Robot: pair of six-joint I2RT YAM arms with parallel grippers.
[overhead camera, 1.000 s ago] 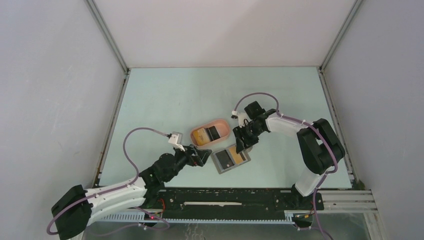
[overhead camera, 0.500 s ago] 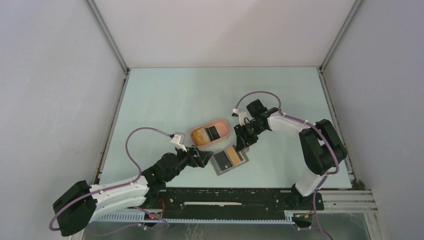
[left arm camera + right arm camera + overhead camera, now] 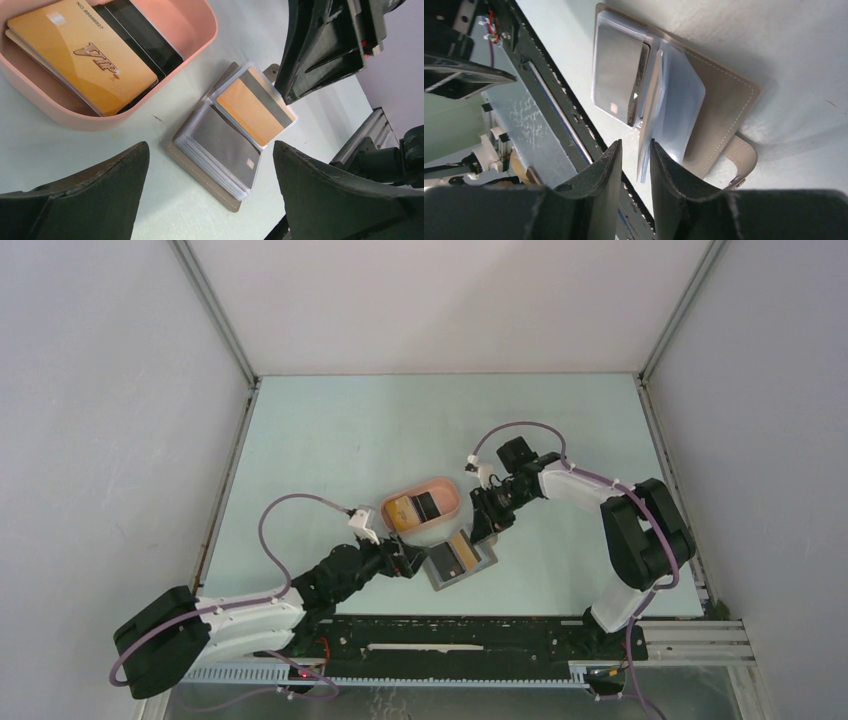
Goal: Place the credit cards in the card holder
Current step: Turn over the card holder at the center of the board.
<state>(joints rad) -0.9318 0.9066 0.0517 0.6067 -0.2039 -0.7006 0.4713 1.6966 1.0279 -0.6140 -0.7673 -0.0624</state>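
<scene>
Several stiff, slick credit cards (image 3: 95, 50) left in tray (image 3: 200, 30); pinch their edges. Left gripper (image 3: 210, 200) wide open, empty. Right gripper (image 3: 633, 165) nearly closed, possibly pinching card holder (image 3: 719, 100) sleeve.

Card holder (image 3: 459, 558) just before tray (image 3: 421, 508).

Left gripper (image 3: 408, 562) has edged toward the card holder (image 3: 459, 559), still just beside its near-left edge; right gripper (image 3: 482, 527) has shifted slightly left, over its far edge
</scene>
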